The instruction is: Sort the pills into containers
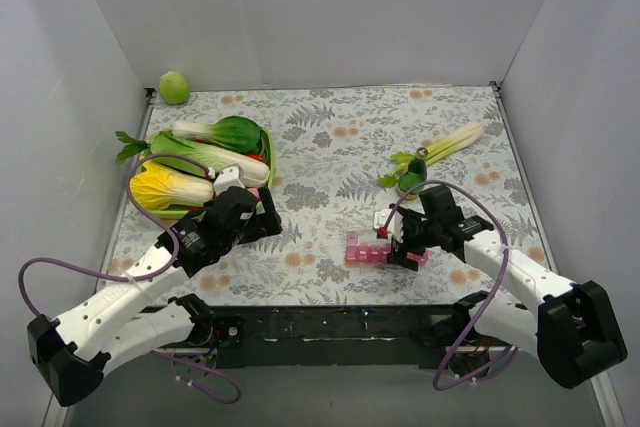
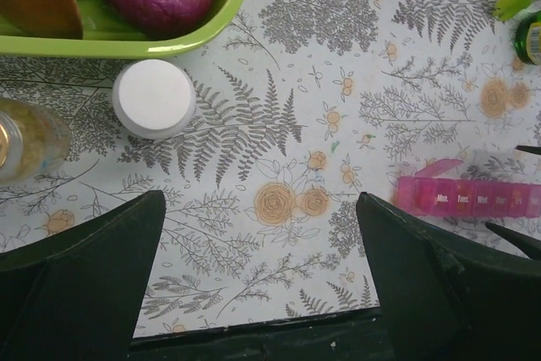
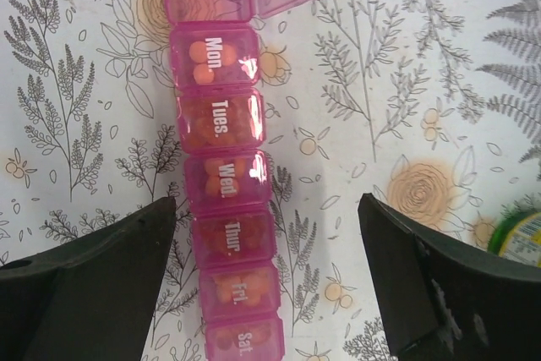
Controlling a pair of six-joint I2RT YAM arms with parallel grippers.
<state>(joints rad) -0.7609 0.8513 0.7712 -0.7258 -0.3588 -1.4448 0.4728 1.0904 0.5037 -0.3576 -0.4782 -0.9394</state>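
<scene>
Hovering above the pink pill organizer [image 3: 224,200], my right tool [image 3: 264,207] is spread wide, one finger on each side of the strip, neither touching it. The strip lies on the floral tabletop [image 3: 406,82], its end lid flipped open and orange pills showing through the other compartments. My left tool [image 2: 260,200] is also wide open, holding nothing, near a green tray [image 2: 169,40].

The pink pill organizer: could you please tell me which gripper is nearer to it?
Right. The right gripper is directly over the pink pill organizer, with a finger on either side of it. The left gripper is well off to its left, by the green tray.
</scene>
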